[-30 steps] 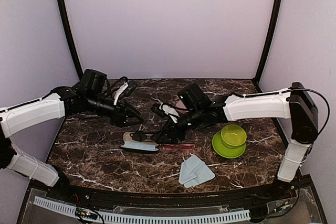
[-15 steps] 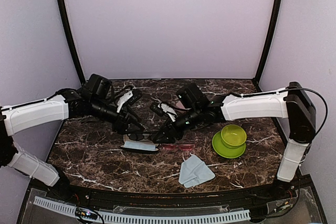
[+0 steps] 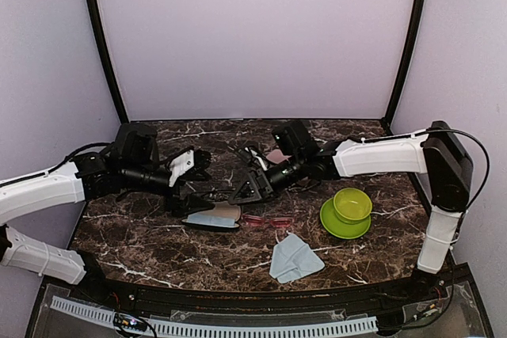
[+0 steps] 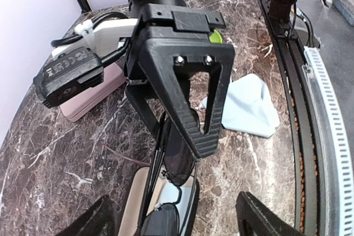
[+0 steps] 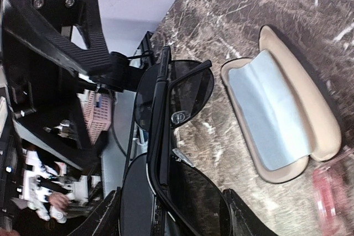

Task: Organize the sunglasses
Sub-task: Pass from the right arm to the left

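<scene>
The black sunglasses [image 5: 182,89] are folded and hang over the open case [image 5: 323,136], with my right gripper [image 5: 177,219] shut on them. The case has a beige lining and a blue cloth [image 5: 271,114] inside. In the left wrist view, a right finger [image 4: 191,120] lies against one dark lens [image 4: 180,158]. My left gripper [image 4: 177,222] is open wide, its fingers well apart on either side of the glasses. From above, the left gripper [image 3: 188,198] faces the right gripper [image 3: 247,187] over the case [image 3: 210,218]. The red-pink sunglasses [image 3: 266,221] lie on the table right of the case.
A folded blue cloth [image 3: 294,259] lies near the front edge. A green bowl on a green plate [image 3: 347,227] sits at the right. A pink case [image 4: 88,95] lies behind the right arm. The marble table [image 3: 142,235] has pale walls at the back.
My left gripper has opened wider and stayed close to the black sunglasses. The right gripper keeps hold of them and has shifted slightly back.
</scene>
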Controlling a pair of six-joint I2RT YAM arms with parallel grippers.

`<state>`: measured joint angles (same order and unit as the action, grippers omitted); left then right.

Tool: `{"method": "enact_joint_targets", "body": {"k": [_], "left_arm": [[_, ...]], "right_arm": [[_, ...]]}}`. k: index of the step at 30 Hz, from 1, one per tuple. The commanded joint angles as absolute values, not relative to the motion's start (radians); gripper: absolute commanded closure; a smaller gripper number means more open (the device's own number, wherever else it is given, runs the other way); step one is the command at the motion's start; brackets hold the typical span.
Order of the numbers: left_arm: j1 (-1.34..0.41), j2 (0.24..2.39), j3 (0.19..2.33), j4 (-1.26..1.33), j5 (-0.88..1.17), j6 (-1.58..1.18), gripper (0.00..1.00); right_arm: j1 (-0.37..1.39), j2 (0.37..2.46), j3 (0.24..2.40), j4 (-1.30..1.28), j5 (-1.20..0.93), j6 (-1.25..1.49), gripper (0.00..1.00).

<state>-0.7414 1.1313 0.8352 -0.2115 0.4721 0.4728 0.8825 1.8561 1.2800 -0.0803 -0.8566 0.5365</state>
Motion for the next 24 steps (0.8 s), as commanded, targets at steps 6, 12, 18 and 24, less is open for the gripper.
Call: {"method": "enact_joint_targets", "body": {"k": [6,12,18,24], "left_arm": [[-0.801,1.186,0.872,-0.268,0.312,0.643,0.21],[-0.818,1.207,0.876,-0.238,0.275,0.654,0.24],[-0.825,1.26,0.918,-0.293,0.267,0.657,0.37],[-0.827,1.281,0.929,-0.332,0.251,0.665,0.45]], "right_arm": [[0.885,1.871,1.264,0.036,-0.967,0.695,0.64],[0.891,1.883,1.253,0.049,-0.97,0.699,0.64],[0.894,1.89,1.258,0.055,-0.975,0.699,0.64],[0.894,1.895,1.262,0.054,-0.979,0.699,0.65]]}}
